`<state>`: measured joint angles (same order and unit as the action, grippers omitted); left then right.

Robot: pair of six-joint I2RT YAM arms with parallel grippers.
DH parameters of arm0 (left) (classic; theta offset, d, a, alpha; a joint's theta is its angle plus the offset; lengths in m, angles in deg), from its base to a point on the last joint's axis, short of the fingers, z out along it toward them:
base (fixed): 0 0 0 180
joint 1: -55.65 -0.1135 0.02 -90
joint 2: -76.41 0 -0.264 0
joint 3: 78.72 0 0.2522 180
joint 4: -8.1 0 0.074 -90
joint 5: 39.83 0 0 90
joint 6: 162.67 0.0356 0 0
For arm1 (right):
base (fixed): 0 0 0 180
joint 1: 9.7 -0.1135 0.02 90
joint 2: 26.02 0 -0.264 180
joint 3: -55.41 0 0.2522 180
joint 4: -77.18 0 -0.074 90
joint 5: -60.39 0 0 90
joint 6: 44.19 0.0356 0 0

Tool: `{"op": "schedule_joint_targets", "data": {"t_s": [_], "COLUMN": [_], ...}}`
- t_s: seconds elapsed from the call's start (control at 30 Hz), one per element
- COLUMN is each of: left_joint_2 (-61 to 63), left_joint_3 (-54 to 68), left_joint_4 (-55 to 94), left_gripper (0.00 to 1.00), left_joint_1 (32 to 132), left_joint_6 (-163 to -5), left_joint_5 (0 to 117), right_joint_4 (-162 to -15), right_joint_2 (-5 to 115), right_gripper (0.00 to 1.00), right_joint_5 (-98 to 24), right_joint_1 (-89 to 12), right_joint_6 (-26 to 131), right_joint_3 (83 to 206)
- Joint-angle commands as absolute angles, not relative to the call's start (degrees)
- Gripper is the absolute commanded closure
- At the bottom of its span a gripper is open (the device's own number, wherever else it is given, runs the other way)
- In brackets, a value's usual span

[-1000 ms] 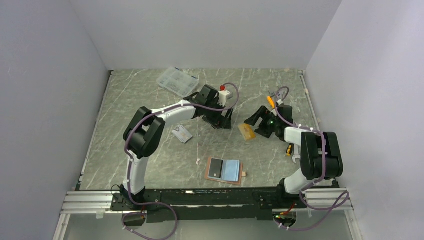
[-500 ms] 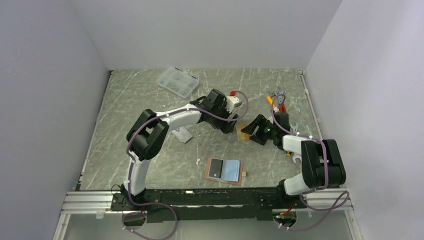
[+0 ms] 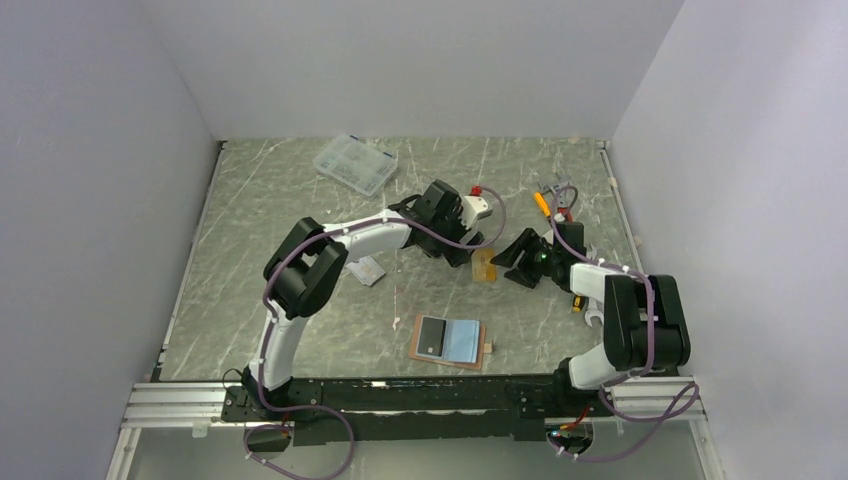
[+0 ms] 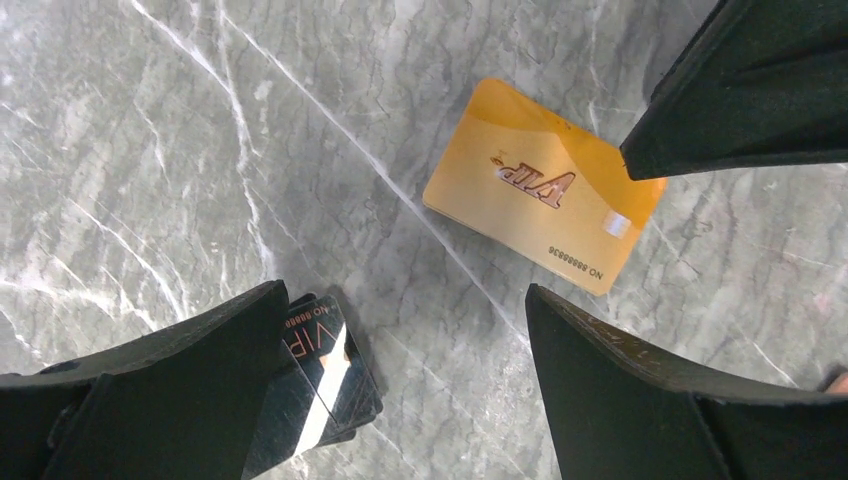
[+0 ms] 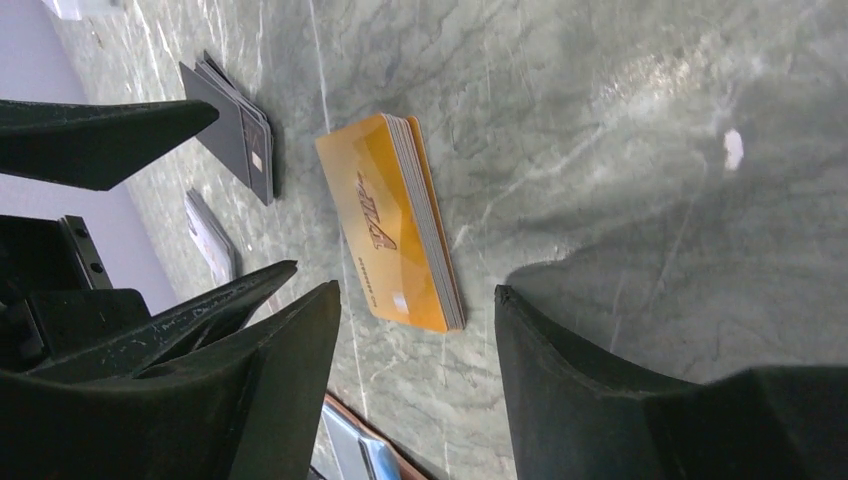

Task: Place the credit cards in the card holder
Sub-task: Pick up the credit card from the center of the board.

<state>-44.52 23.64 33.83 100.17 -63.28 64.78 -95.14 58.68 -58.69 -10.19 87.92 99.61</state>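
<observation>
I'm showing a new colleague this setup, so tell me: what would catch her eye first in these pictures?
Most likely the bright stack of orange-gold cards lying mid-table, with the left claw and the right claw both open and close over it. After that, the card holder lying open near the front edge, and the black cards beside one finger of the left claw.

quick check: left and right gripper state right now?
Left gripper: open, holding nothing.
Right gripper: open, jaws on either side of the flat orange-gold rectangular card, not gripping it.
</observation>
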Motion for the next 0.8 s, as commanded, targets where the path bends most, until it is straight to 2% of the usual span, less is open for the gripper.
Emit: {"op": "schedule_joint_targets", "data": {"t_s": [0.0, 0.3, 0.77], "left_joint_2": [-45.99, -48.32, -50.77], "left_joint_3": [27.14, 29.2, 30.62], "left_joint_4": [31.82, 31.72, 32.17], "left_gripper": [0.05, 0.05, 0.05], "left_joint_1": [101.36, 103.08, 105.93], "left_joint_6": [-61.0, -58.96, -55.91], "left_joint_5": [63.34, 61.08, 57.77], "right_joint_4": [-95.35, -99.16, -100.44], "right_joint_2": [61.95, 65.75, 64.98], "right_gripper": [0.41, 0.48, 0.52], "right_joint_5": [-59.41, -61.55, -61.41], "right_joint_1": [-10.05, -10.07, -7.68], "right_joint_6": [86.12, 86.45, 85.72], "right_joint_3": [102.51, 101.26, 97.25]}}
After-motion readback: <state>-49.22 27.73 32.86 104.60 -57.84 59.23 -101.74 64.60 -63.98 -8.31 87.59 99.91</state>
